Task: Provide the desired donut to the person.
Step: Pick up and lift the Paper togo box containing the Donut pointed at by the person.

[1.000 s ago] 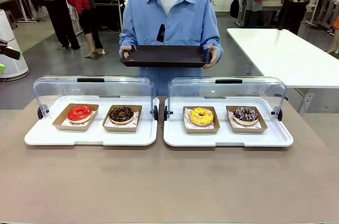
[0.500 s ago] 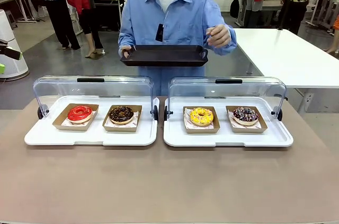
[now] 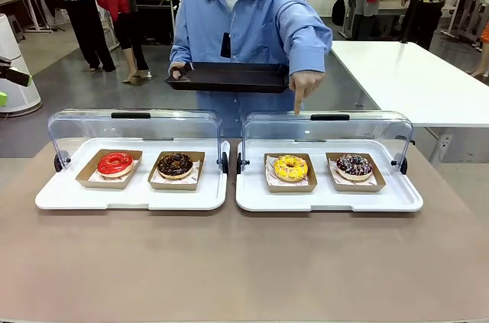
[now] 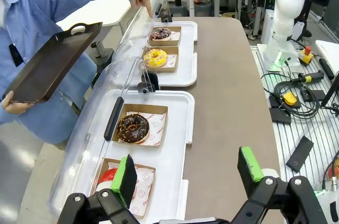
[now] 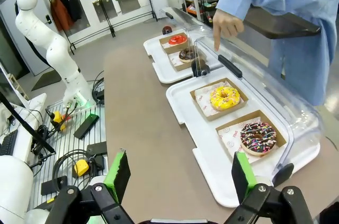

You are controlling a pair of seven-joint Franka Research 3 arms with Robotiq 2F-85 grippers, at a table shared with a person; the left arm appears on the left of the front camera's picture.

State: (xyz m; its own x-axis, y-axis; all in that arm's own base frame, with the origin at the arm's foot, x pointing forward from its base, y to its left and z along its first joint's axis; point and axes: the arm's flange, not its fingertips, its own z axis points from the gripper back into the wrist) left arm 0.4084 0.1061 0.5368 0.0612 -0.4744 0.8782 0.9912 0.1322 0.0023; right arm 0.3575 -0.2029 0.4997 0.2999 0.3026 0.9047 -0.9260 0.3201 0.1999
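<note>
1. Front view: the person [image 3: 252,25] stands at the far side of the counter [image 3: 244,269], w/ a black serving tray [image 3: 229,77] gripped by the holding hand [image 3: 177,71] at chest height.
   - The pointing hand [image 3: 299,82] reaches fwd, index finger down. Its tip is just above the clear lid of the R display case [image 3: 328,201], on the side of the yellow donut [image 3: 290,167].
   - That donut sits in a brown paper tray in the case's L slot, w/ a dark sprinkled donut [image 3: 354,165] beside it.
   - The L display case [image 3: 130,199] holds a red-glazed donut [image 3: 114,163] and a chocolate donut [image 3: 176,164].
   - Both lids stand open on our side.
2. Left wrist view: we see the left gripper [image 4: 188,170] w/ jaws wide and nothing btwn the green pads [image 4: 127,173]. It hovers over the near end of the L display case.
   - The red-glazed donut is partly hidden behind one pad, and the chocolate donut lies just beyond.
   - The yellow donut is farther along in the next case, w/ the pointing hand above its lid.
   - The serving tray tilts over the counter's far edge.
3. Right wrist view: the right gripper [image 5: 180,175] is also wide and empty. It hangs above the counter just beside the R display case.
   - The sprinkled donut is nearest, and the yellow donut is one slot on.
   - We see the pointing hand's finger aimed down at the lid beside the yellow donut, not touching the donut.
</note>
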